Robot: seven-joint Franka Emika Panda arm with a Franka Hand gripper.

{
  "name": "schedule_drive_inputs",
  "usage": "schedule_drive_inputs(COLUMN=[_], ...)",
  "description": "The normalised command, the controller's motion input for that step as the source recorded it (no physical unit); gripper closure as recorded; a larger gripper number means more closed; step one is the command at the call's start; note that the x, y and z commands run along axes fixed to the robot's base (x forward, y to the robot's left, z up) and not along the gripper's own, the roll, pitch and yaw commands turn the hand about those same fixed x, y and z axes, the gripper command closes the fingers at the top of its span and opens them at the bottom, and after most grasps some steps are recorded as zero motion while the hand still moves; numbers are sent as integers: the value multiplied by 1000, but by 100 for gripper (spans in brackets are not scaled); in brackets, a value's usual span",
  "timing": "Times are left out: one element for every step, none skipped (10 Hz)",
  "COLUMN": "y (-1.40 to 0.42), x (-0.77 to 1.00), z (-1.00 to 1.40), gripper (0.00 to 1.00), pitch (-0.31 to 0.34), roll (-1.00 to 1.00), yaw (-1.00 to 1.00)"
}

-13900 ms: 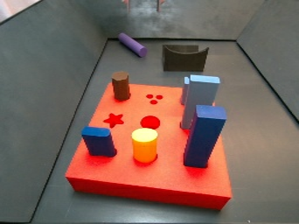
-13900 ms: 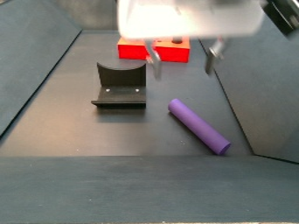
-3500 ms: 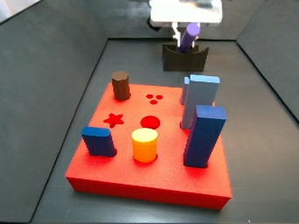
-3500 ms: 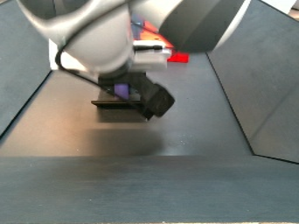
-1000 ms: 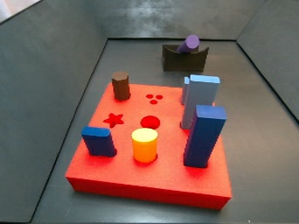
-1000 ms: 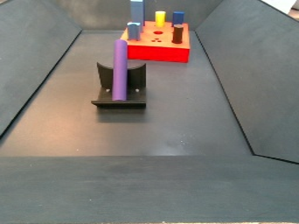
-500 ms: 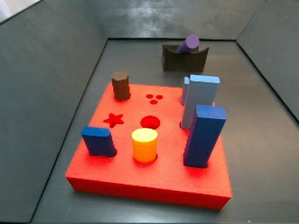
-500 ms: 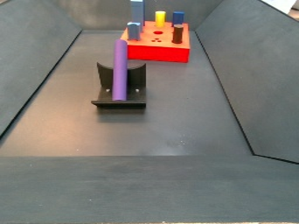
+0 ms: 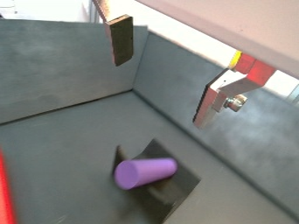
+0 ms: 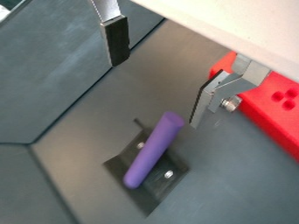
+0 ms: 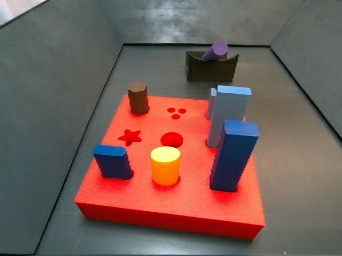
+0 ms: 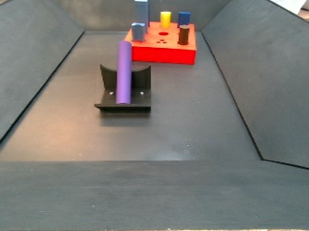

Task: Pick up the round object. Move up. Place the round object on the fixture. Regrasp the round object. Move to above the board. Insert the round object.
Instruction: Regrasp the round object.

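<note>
Grey panels slope up on all sides of a dark, flat floor (image 12: 182, 135), forming a trough-like enclosure; in a side view a paler wall (image 11: 187, 20) closes the far end. The floor is matte and dark grey.

The round object (image 12: 123, 70), a long purple cylinder, stands propped in the fixture (image 12: 126, 95), leaning against its upright bracket with its lower end on the base plate. In a side view only its top end (image 11: 218, 47) shows above the dark fixture (image 11: 209, 67) at the far end of the floor. Both wrist views look down on it: the purple cylinder (image 9: 145, 171) (image 10: 153, 150) rests in the fixture (image 9: 170, 185) (image 10: 138, 184) below the camera.

The gripper (image 10: 170, 70) hangs above the fixture, visible only in the wrist views (image 9: 166, 74). Its jaws stand wide apart and hold nothing; the silver fingers (image 10: 114, 35) with dark pads (image 9: 121, 41) are well clear of the cylinder.

The board (image 11: 147, 190), a thick red slab, lies on the floor apart from the fixture. It carries a brown peg (image 11: 138, 97), a yellow peg (image 11: 164, 166) and blue blocks (image 11: 234, 153), with star, round and dot-shaped holes between them. A corner of the board (image 10: 278, 109) shows in a wrist view.
</note>
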Motion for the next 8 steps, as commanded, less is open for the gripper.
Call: schedule_drive_inputs(y=[-30, -33, -38, -41, -44, -45, -48, -48], x=[63, 72, 87, 95, 97, 99, 100, 103], z=[-2, -2, -4, -5, -1, -10, -6, -8], gripper=[0, 0, 0, 0, 0, 0, 0, 0], pitch=[73, 85, 113, 137, 171, 206, 194, 179], roll=[1000, 1000, 1000, 1000, 1000, 1000, 834, 707], yaw=[45, 50, 62, 76, 106, 154, 178, 194])
